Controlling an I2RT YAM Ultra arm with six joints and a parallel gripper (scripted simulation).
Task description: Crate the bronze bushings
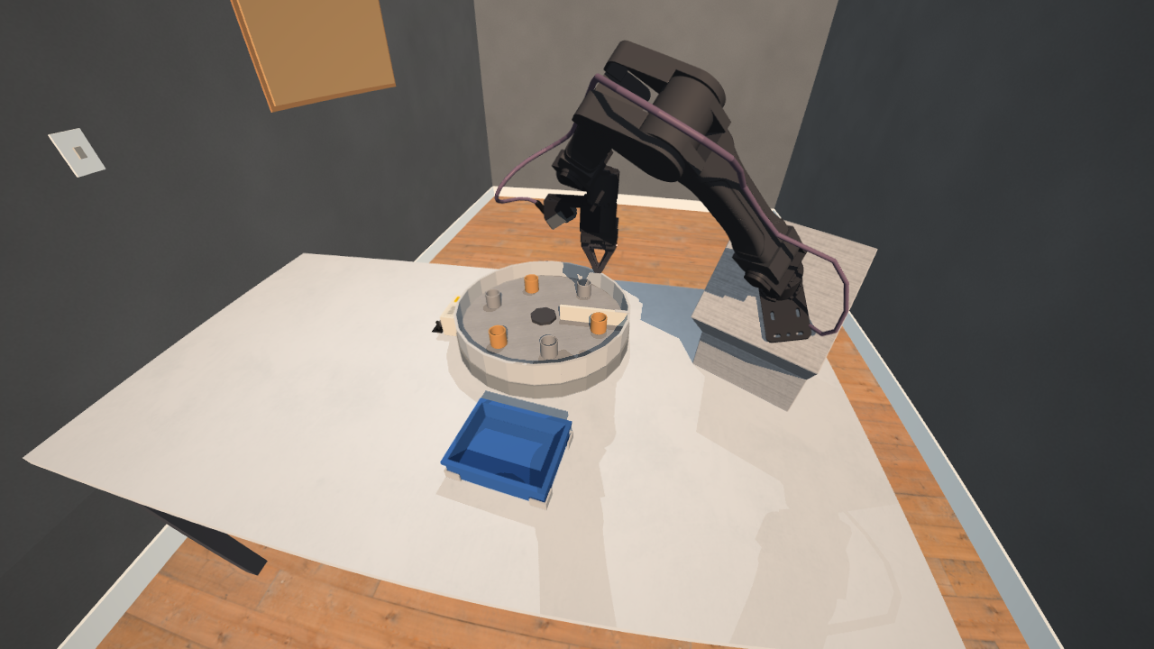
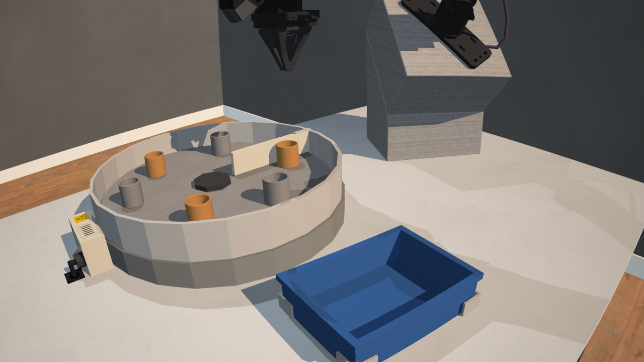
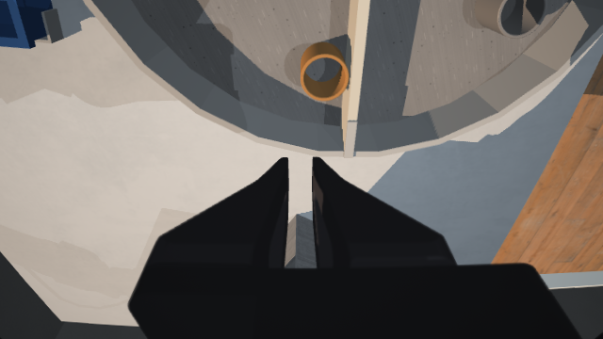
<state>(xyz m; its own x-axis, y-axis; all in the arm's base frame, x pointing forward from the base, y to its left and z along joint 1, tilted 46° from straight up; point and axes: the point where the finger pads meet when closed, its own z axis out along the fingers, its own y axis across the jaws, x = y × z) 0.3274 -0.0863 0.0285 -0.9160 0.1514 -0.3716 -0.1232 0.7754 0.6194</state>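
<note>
The round turntable [image 1: 540,379] [image 2: 225,234] [image 3: 283,137] holds three bronze bushings [image 1: 530,284] [image 1: 498,336] [image 1: 598,324] and three steel bushings [image 1: 492,299] [image 1: 548,347] [image 1: 582,285], all upright. In the exterior view the bronze ones [image 2: 155,164] [image 2: 198,206] [image 2: 287,154] and the steel ones [image 2: 131,192] [image 2: 275,188] [image 2: 220,142] alternate around the disc. The blue crate [image 1: 492,476] [image 2: 414,319] [image 3: 14,19] is empty, in front of the turntable. My gripper [image 1: 599,266] [image 2: 287,67] [image 3: 300,169] is shut and empty, high above the turntable's far rim. The wrist view shows one bronze bushing [image 3: 324,71] and one steel bushing [image 3: 515,16].
A cream divider wall [image 1: 572,313] [image 2: 256,157] [image 3: 355,71] stands fixed across the turntable from hub to rim, next to one bronze bushing. A dark hub [image 2: 212,181] sits at the centre. A control box [image 2: 90,243] is on the turntable's left side. The arm's grey pedestal [image 2: 427,112] stands behind.
</note>
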